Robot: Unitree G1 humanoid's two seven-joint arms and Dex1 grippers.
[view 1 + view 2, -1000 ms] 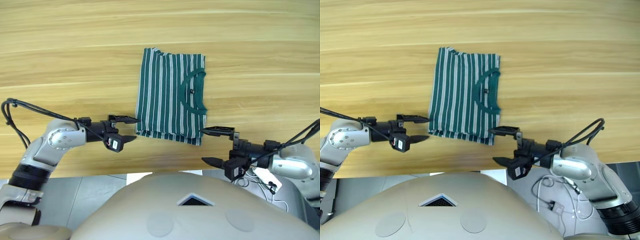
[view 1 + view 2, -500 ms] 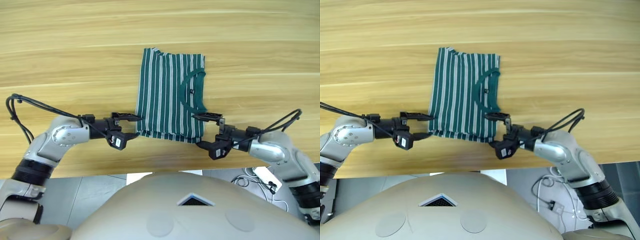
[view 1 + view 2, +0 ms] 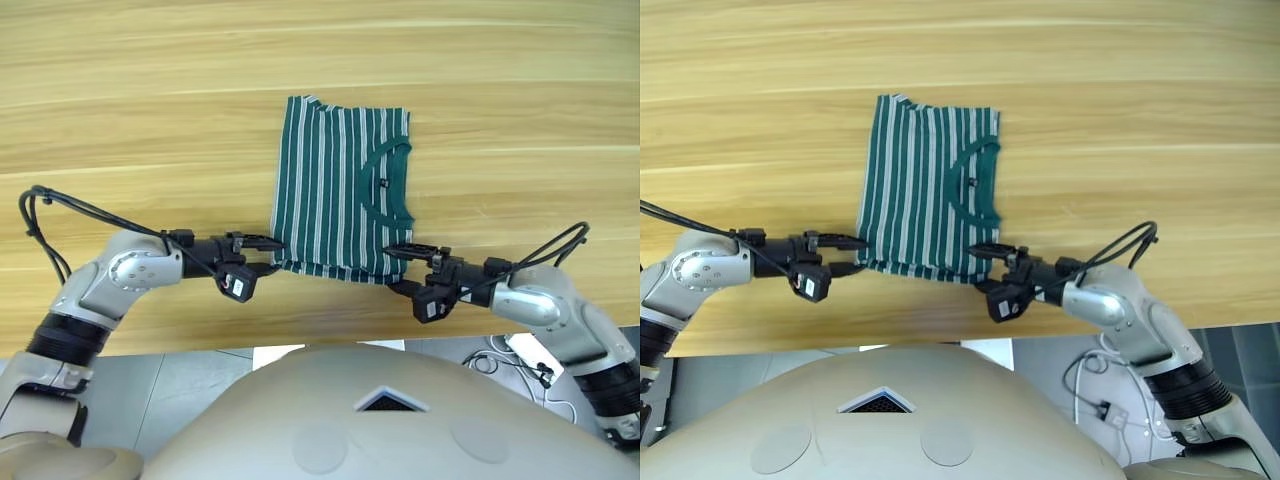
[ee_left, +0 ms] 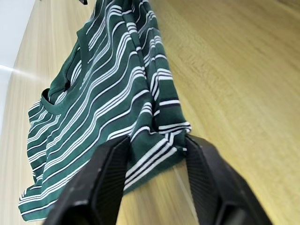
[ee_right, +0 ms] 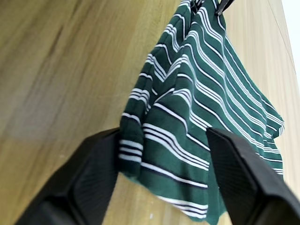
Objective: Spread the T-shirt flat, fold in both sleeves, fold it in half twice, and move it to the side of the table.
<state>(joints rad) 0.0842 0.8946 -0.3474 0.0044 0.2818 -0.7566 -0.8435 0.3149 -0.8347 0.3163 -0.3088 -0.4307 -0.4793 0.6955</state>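
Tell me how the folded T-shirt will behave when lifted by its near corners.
Likely floppy: near corners of the T-shirt bunch between the left end effector and right end effector. Probably light: thin cloth lying flat on the table. Folded layers may slide apart if lifted unevenly.

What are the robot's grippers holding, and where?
The T-shirt has its two near corners inside the left gripper and the right gripper, one each. They are not squeezing it yet.

text | none legible — white stickers (image 3: 237, 288) too small
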